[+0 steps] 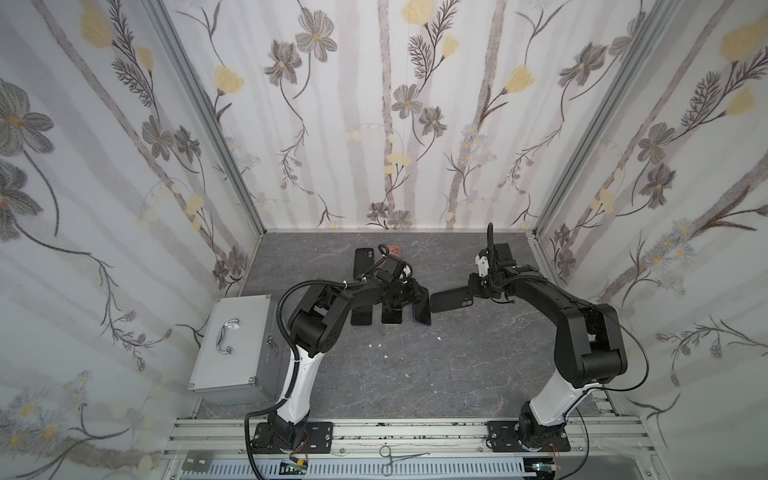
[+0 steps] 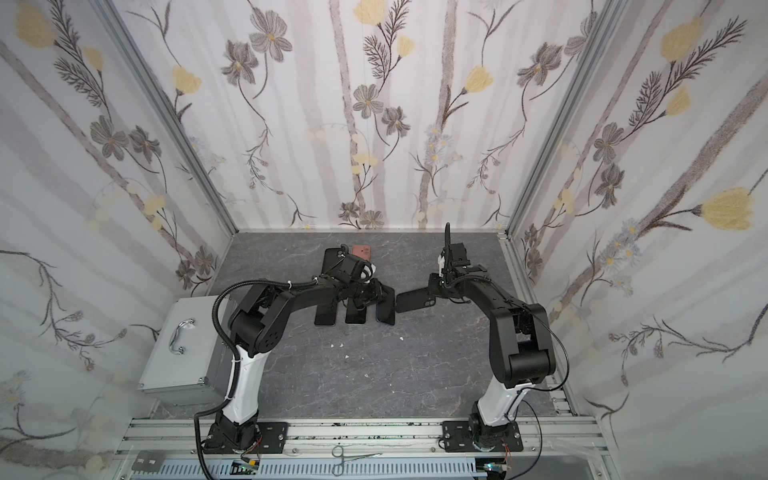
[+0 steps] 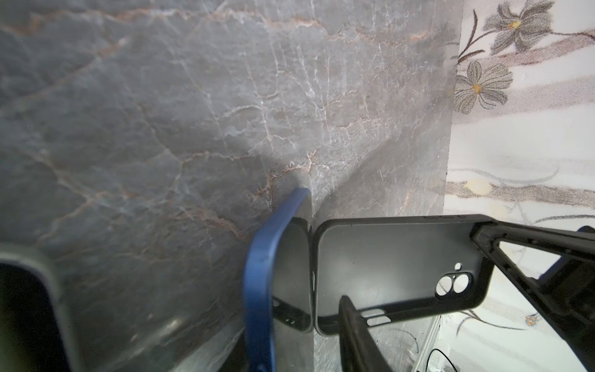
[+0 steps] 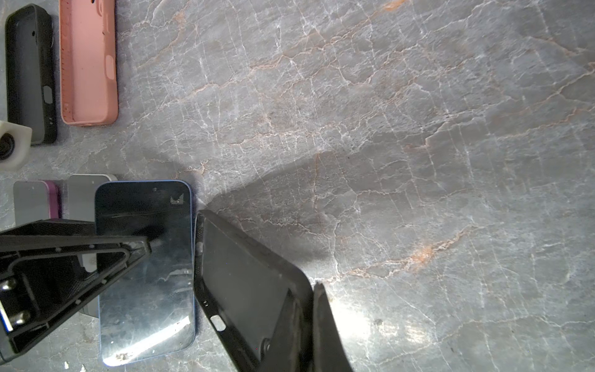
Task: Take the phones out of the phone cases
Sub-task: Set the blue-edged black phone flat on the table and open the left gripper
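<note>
- Blue-edged phone (image 1: 423,309) (image 2: 386,309) sits out of its case, near the middle of the grey marble table (image 1: 415,374), at the right end of a row of three dark handsets.
- Its glass face is turned toward the right and it looks tilted rather than flat. The pictures do not show whether its lower edge rests on the table.
- In the left wrist view the phone (image 3: 260,277) shows edge-on, and its screen mirrors the black shell beside it. In the right wrist view most of its screen (image 4: 145,283) is visible.
- The phone case (image 1: 451,300) (image 2: 415,301), black and empty, juts out leftward from the right arm and is lifted off the table. Its free end is just beside the phone's screen, and contact cannot be judged.
- The camera cut-out of the phone case (image 3: 399,267) shows daylight through it.
- The right gripper (image 1: 473,291) (image 2: 436,291) is pinched onto the case's right end, one finger (image 4: 325,322) lying along the rim.
- The left gripper (image 1: 415,293) (image 2: 380,293) is at the phone. One finger (image 3: 354,335) stands slightly off the glass and the other is hidden, so it cannot be told whether the pincer is spread or pinching.
- Two more phones (image 1: 360,318) (image 1: 392,318) lie flat to the left of the blue one.
- Farther back lie a black case (image 1: 365,259) and a pink case (image 1: 395,250), side by side.
- A metal box (image 1: 235,345) with a handle stands at the near left.
</note>
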`<state>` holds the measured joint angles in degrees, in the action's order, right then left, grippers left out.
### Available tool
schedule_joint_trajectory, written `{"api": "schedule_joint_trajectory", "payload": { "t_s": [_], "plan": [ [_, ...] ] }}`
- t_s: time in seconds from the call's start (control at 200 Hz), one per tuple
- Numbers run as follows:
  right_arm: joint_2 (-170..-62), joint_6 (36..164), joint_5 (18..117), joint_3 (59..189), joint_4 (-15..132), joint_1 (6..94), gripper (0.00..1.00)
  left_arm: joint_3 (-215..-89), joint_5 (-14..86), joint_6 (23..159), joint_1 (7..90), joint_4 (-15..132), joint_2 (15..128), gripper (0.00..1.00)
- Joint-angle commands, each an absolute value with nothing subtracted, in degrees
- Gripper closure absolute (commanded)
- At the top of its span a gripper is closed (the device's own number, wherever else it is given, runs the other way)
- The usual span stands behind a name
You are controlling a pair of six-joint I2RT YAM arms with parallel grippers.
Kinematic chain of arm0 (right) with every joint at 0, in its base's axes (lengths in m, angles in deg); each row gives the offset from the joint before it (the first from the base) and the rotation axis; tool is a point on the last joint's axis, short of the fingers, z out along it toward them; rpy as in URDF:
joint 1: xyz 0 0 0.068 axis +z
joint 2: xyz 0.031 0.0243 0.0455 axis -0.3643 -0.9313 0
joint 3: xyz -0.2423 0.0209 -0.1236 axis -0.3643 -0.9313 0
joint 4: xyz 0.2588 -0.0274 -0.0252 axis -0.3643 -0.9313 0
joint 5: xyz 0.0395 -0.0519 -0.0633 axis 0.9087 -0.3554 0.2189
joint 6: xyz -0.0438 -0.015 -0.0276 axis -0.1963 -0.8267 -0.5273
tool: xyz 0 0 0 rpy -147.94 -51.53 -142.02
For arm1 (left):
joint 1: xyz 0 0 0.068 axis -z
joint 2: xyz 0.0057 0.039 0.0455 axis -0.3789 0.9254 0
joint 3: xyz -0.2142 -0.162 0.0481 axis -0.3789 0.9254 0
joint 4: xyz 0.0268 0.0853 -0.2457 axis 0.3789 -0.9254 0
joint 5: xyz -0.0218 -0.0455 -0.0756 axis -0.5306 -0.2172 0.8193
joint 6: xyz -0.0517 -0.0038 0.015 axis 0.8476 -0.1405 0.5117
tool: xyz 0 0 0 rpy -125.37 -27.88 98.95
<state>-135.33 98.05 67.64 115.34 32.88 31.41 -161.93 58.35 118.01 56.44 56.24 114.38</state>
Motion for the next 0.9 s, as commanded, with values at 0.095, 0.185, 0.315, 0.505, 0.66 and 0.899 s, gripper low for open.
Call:
{"api": "schedule_joint_trajectory", "payload": {
  "t_s": [0.095, 0.185, 0.315, 0.505, 0.66, 0.899],
  "plan": [
    [-135.8, 97.6, 68.1, 116.3, 35.2, 31.4, 1.0, -161.8, 57.7, 118.1, 56.4, 57.8, 113.4, 0.54],
    [-135.9, 97.6, 67.9, 116.9, 35.2, 31.4, 1.0, -161.6, 57.2, 118.2, 56.4, 57.8, 113.2, 0.5],
    [-136.2, 97.7, 66.8, 117.4, 35.0, 31.4, 1.0, -161.4, 57.1, 118.2, 56.5, 57.7, 113.2, 0.47],
    [-136.3, 97.6, 64.5, 117.6, 34.4, 31.3, 1.0, -160.8, 56.8, 118.3, 56.6, 57.7, 113.0, 0.46],
    [-136.8, 97.6, 64.0, 117.6, 34.4, 31.3, 1.0, -160.2, 56.6, 118.3, 56.7, 57.7, 112.7, 0.45],
    [-136.9, 97.6, 63.4, 117.6, 34.4, 31.3, 1.0, -160.0, 55.6, 118.3, 56.9, 57.6, 112.2, 0.44]
  ]
}}
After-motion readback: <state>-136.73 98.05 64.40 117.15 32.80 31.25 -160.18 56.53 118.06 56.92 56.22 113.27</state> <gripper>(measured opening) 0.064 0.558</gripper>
